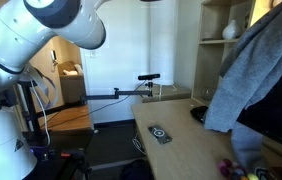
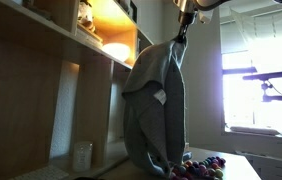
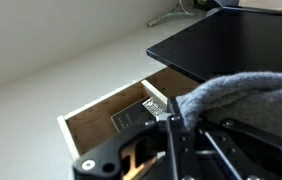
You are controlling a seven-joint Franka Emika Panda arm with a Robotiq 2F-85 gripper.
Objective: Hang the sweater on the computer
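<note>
A room with a tall wooden shelf point(image 2: 41, 50) lit by a warm lamp, a bright window point(image 2: 251, 45) and a pale wooden table point(image 1: 186, 155). Here a white robot arm point(image 1: 41, 35) holds a grey-blue sweater point(image 2: 156, 115) up in the air.

In an exterior view the gripper point(image 2: 181, 30) comes down from the top of the frame, clenched on a bunch of knit at the sweater's upper end. The garment hangs below it in long loose folds beside the shelf, with a small white tag point(image 2: 161, 97) showing on the side toward the camera. The lower hem reaches down to a heap of coloured beads point(image 2: 196, 168) on the table; whether it touches them cannot be told.

In an exterior view the sweater fills the right of the frame in front of the shelf openings. A small dark flat device point(image 1: 159, 133) with a round mark lies on the table, well apart from it.

The wrist view looks down past the gripper, grasping a grey fold of the sweater. The fold sits just beside the near edge of the computer point(image 3: 221, 40), which appears as a flat black slab. Contact between the two cannot be made out. Next to the computer is an open wooden compartment point(image 3: 86, 125) holding a small dark item point(image 3: 131, 118) with a pale label.
</note>
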